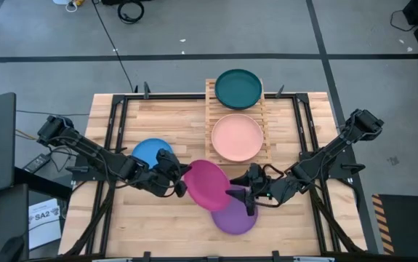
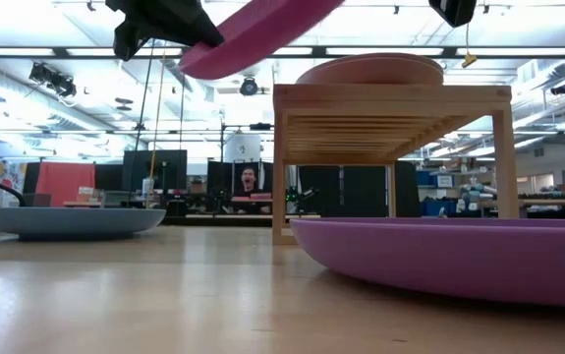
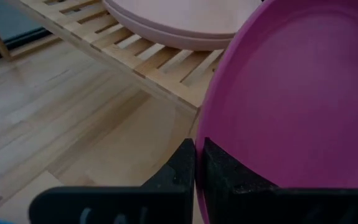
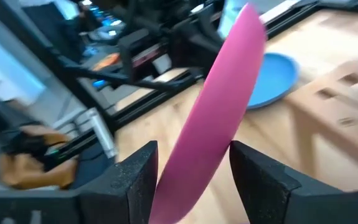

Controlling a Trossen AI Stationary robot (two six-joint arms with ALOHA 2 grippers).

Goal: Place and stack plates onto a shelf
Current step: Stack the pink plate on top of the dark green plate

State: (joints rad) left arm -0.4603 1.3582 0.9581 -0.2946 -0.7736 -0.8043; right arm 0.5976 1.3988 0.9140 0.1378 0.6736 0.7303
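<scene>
A magenta plate (image 1: 209, 185) hangs tilted above the table's near middle, between my two grippers. My left gripper (image 3: 196, 149) is shut on its left rim. My right gripper (image 4: 194, 149) is open, its fingers standing on either side of the plate's right rim (image 4: 197, 168); I cannot tell whether they touch it. The wooden shelf (image 1: 210, 102) bears a salmon plate (image 1: 236, 138) on its near part and a teal plate (image 1: 238, 88) on its far part. A purple plate (image 1: 234, 217) lies flat on the table under the magenta one. A blue plate (image 1: 149, 151) lies flat at the left. My left gripper pinches the magenta plate's rim (image 3: 211, 134) on its left side between the two fingers. The fingers come from the table's left, slanting a little downward. The plate is lifted clear of the table and tilted, its left side lower (image 2: 203, 59) than its right.
The shelf's front edge (image 3: 141, 56) stands just beyond the held plate, toward the table's far edge. Black frame rails (image 1: 114, 120) run along the table's left and right sides. Bare planks (image 1: 158, 116) lie far left of the shelf.
</scene>
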